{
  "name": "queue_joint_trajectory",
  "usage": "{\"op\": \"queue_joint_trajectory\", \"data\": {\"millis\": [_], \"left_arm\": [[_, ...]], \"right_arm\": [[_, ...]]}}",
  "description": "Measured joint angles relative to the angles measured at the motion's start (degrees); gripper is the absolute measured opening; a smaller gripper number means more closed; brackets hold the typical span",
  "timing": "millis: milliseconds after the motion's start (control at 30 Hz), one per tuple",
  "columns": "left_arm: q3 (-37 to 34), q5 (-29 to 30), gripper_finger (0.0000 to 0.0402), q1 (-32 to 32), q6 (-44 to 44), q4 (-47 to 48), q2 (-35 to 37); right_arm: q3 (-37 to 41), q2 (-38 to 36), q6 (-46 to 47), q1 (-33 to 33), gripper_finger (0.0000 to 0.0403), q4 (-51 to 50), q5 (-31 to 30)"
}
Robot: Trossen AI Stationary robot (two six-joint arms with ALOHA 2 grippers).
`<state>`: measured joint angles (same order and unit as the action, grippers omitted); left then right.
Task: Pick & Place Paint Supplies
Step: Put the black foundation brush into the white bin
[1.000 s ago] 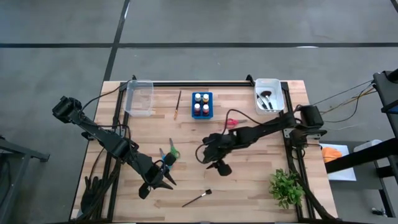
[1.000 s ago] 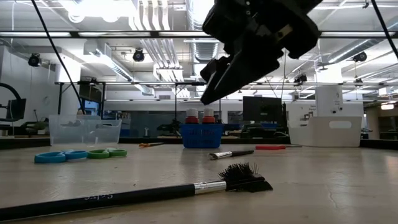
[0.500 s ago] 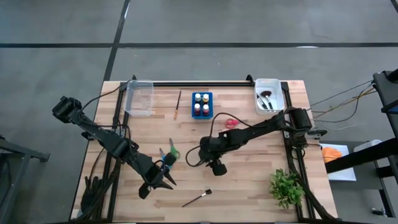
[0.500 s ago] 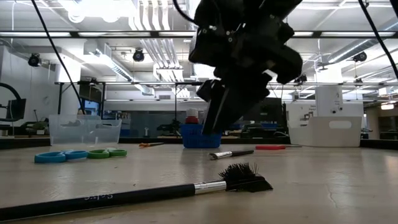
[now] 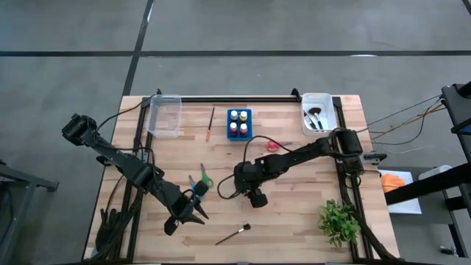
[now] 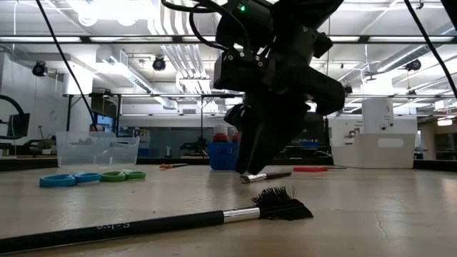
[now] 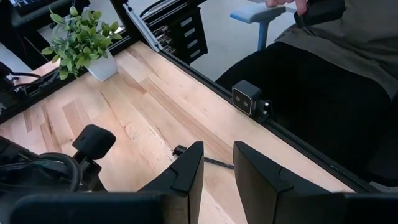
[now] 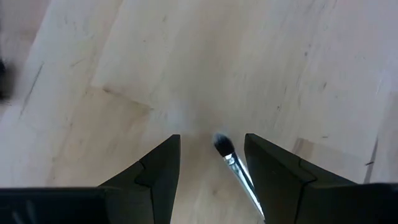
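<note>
My right gripper hangs open, fingers pointing down, low over the table's middle. In the right wrist view its fingers stand on either side of the dark bristle head of a small silver-ferruled brush that lies flat on the wood. I cannot tell that they touch it. My left gripper waits open near the front left. A long black-handled brush lies by the near edge. Green and blue scissors lie flat left of centre.
A blue bottle holder with small bottles stands at the far middle, a wooden-handled brush to its left, red scissors to its right. A clear bin sits at far left and a white bin at far right. A plant stands near right.
My right gripper has moved toward the table's left edge and come down toward the small brush, and its fingers have tipped from slanting to pointing nearly straight down. Nothing on the table has moved.
</note>
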<state>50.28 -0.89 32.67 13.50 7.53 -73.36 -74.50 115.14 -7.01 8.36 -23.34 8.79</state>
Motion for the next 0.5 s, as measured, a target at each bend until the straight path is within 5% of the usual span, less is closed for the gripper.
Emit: {"op": "queue_joint_trajectory", "data": {"millis": [500], "left_arm": [[0.0, 0.0, 0.0095, 0.0, 0.0, 0.0, 0.0]], "right_arm": [[0.1, 0.1, 0.6, 0.0, 0.0178, 1.3, 0.0]]}}
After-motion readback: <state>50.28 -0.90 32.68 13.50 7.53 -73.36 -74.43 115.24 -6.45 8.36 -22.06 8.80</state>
